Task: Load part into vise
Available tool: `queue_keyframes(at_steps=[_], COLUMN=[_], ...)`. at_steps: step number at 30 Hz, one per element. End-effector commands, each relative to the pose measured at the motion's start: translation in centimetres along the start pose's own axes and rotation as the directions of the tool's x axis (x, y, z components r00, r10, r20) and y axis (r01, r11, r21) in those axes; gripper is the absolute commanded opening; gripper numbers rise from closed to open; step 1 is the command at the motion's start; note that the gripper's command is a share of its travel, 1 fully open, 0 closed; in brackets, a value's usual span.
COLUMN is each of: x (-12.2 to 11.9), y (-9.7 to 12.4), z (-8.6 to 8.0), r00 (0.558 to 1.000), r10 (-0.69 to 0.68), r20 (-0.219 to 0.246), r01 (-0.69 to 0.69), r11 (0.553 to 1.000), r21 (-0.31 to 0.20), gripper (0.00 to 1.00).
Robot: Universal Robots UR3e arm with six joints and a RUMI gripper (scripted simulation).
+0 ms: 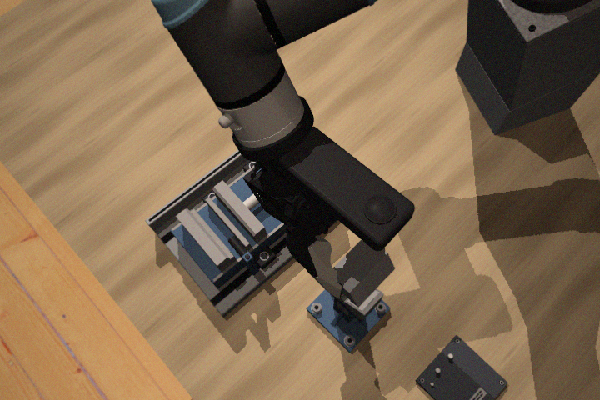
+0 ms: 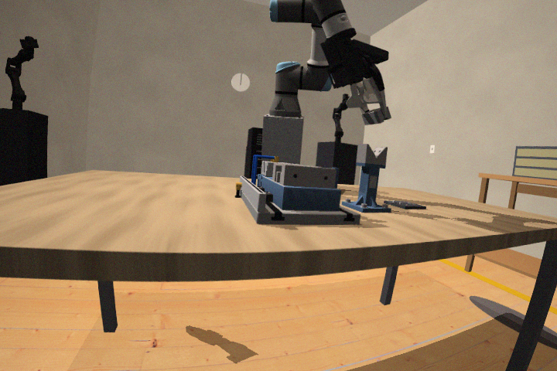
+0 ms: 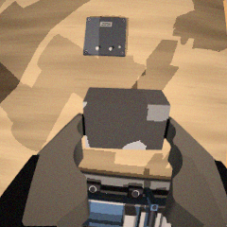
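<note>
Grey walls (image 2: 156, 87) are seen, one hung with a round clock (image 2: 240, 82). A plank floor (image 2: 266, 323) is crossed by a yellow line (image 2: 502, 286). A side table (image 2: 524, 180) is topped by a drawer cabinet (image 2: 543, 163).
</note>
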State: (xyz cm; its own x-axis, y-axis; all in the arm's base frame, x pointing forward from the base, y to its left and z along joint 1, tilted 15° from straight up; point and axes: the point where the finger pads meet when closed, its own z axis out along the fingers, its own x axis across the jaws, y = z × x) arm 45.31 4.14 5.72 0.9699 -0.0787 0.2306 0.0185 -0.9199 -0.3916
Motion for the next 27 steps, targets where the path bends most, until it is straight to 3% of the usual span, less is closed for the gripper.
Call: queue_keyframes(at_steps=[1,7,27], x=[0.06,0.05,0.05], y=[0.03,0.08,0.16], z=[-0.05,-0.04,-0.03], r00=[1.000,1.000,1.000], r10=[-0.003,-0.003,-0.003], r20=[0.001,0.001,0.001], r01=[0.003,0.003,0.003], r11=[0.998,0.992,0.973], r21=[0.063,0.126,0.231], gripper=[0.00,0.00,0.00])
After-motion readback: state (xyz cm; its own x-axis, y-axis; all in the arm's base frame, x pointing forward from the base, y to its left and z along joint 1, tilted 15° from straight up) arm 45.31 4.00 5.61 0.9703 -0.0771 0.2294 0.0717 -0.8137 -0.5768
